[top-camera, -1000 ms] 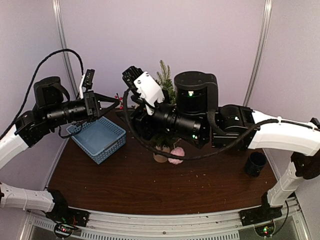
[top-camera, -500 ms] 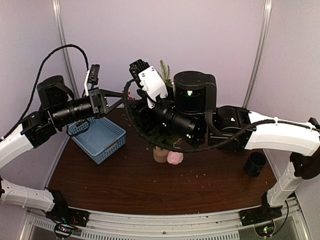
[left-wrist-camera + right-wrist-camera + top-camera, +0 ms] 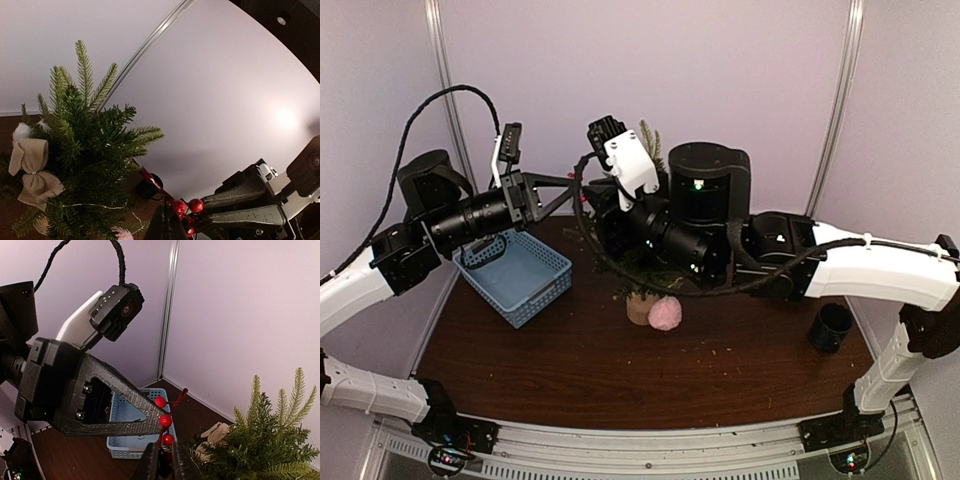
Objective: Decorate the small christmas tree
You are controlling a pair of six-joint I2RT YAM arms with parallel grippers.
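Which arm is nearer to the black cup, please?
Right. The right arm's link passes close by the black cup; the left arm is far left, over the blue basket.

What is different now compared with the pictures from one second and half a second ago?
The left gripper, carrying the red berry sprig, swung right, away from the blue basket, to meet the right gripper beside the small christmas tree. The sprig now sits between the right fingers; whether they have closed is unclear. The tree and basket stayed put; the pink pompom shifted slightly left.
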